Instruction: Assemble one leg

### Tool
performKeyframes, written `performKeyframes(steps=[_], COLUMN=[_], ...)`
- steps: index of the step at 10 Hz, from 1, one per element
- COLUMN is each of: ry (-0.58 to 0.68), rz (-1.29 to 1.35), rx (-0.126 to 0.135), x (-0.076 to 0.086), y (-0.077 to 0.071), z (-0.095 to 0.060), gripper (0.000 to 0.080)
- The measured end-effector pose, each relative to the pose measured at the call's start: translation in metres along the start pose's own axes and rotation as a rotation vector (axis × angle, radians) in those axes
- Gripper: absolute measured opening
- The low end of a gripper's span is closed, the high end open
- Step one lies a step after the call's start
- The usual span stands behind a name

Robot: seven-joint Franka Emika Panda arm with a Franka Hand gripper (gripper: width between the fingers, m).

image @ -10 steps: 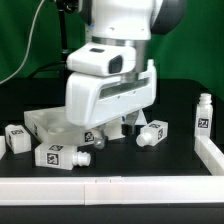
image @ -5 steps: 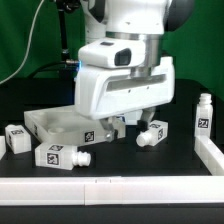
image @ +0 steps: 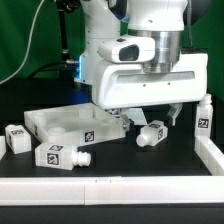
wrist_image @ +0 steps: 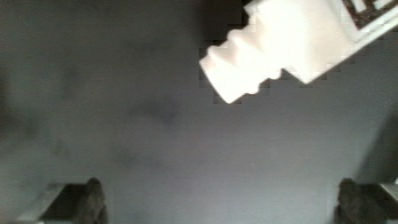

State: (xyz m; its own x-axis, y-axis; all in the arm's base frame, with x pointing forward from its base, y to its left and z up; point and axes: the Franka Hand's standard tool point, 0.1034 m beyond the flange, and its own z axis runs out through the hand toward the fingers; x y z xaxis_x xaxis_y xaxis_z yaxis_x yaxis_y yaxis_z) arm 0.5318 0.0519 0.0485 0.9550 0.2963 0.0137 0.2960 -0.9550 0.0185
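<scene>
White gripper [image: 151, 121], jaws wide open and empty, hangs above a lying leg [image: 153, 133], hiding part of the tabletop [image: 55, 125].

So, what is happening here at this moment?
A robot arm works over a black table. Its pincer is open and empty, hanging over a leg that lies beside the white tabletop. A second leg and a third leg lie on the exterior view's left; a fourth leg stands upright on its right.
</scene>
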Motion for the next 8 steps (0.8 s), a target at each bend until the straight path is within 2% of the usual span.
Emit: performKeyframes(steps=[3,5,6,8], ry=[-0.001,-0.035,-0.038,-0.038], rz=[0.002,0.302,0.338,0.325], rx=[0.0,0.039,0.054,0.054], x=[0.0,-0.007,-0.008,-0.008], y=[0.0,-0.011,-0.01,-0.01], z=[0.0,0.001,0.003,0.003], gripper=[0.0649,0.0649,0.0649,0.0649])
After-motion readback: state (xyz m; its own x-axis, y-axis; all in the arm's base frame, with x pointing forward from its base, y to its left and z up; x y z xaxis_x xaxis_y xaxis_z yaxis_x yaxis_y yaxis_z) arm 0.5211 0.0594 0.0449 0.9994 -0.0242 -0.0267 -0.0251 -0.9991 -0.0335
